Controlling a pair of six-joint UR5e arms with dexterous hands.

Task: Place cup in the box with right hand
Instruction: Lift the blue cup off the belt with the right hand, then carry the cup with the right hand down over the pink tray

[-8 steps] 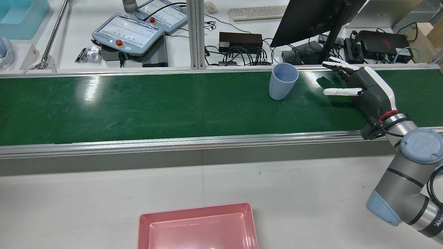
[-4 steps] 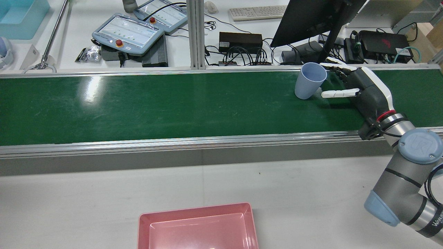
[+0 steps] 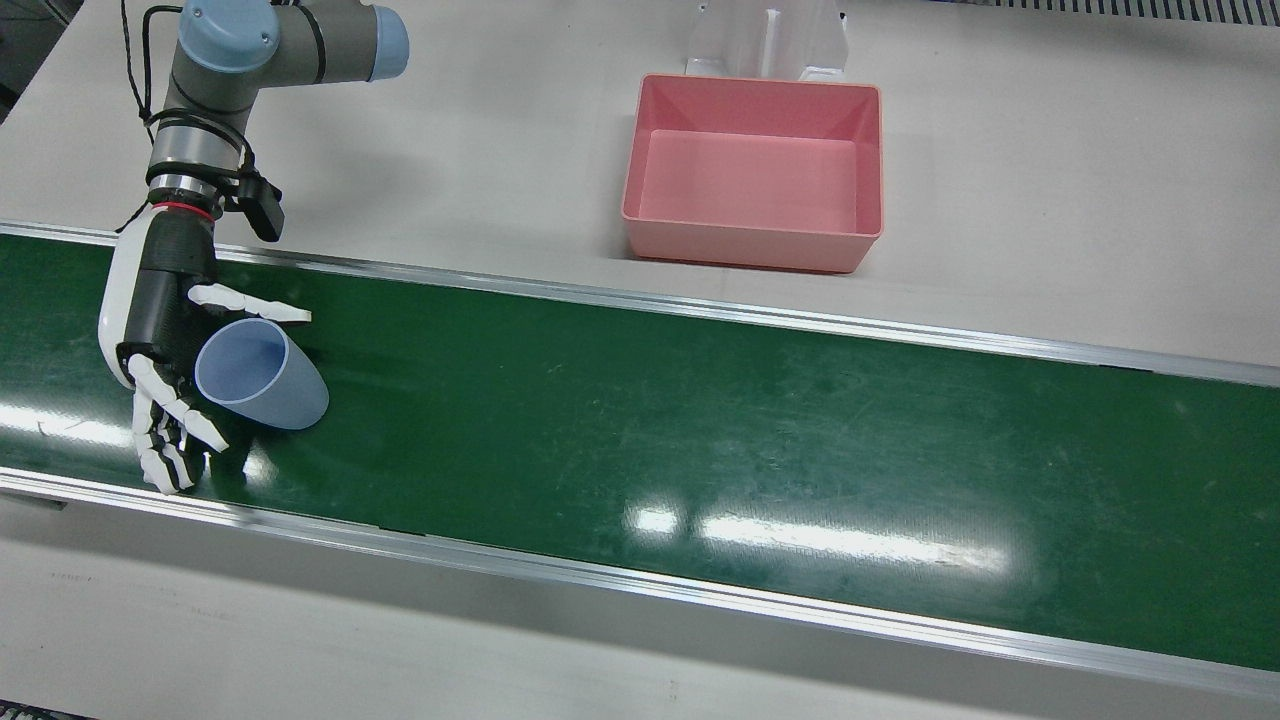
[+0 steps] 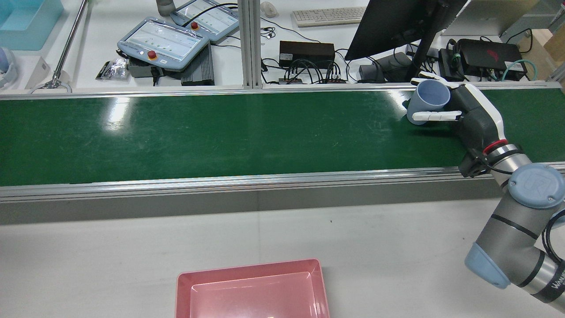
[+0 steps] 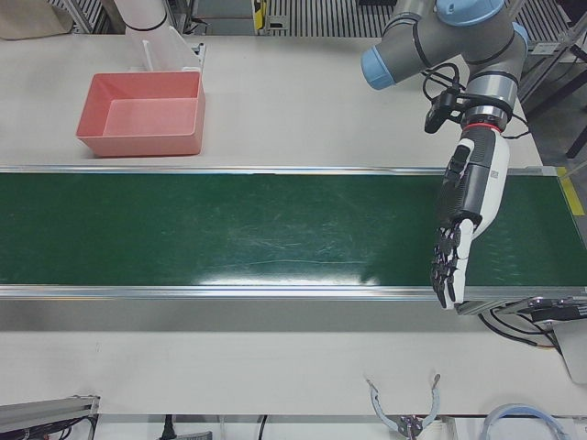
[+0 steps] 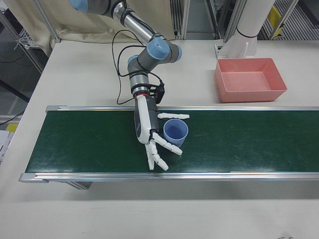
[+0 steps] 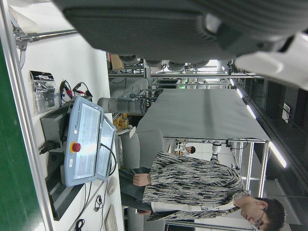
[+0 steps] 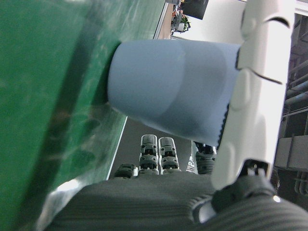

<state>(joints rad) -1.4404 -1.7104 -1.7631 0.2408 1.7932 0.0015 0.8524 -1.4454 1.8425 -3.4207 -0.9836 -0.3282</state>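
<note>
A pale blue cup [image 3: 262, 375] stands on the green belt [image 3: 700, 420], inside my right hand [image 3: 160, 330]. The thumb [image 4: 435, 116] lies along the cup's [image 4: 427, 100] robot side and the fingers [image 3: 170, 430] reach past its far side, still spread. In the right hand view the cup [image 8: 168, 86] sits close to the palm beside the thumb [image 8: 250, 96]. The hand [image 6: 144, 127] is open and the cup [image 6: 175, 132] is not clasped. The pink box [image 3: 750, 250] stands empty on the white table. My left hand [image 5: 463, 215] hovers flat and open over the belt's other end.
Aluminium rails edge the belt on both sides. Beyond it in the rear view are teach pendants [image 4: 163, 42], a monitor [image 4: 397, 22], a keyboard and cables. A person [image 7: 192, 183] sits behind that desk. The pink box [image 4: 247, 270] is near the robot's table edge.
The cup has travelled right along the belt, from well clear of the right hand to between its thumb and fingers. The hand itself has barely moved.
</note>
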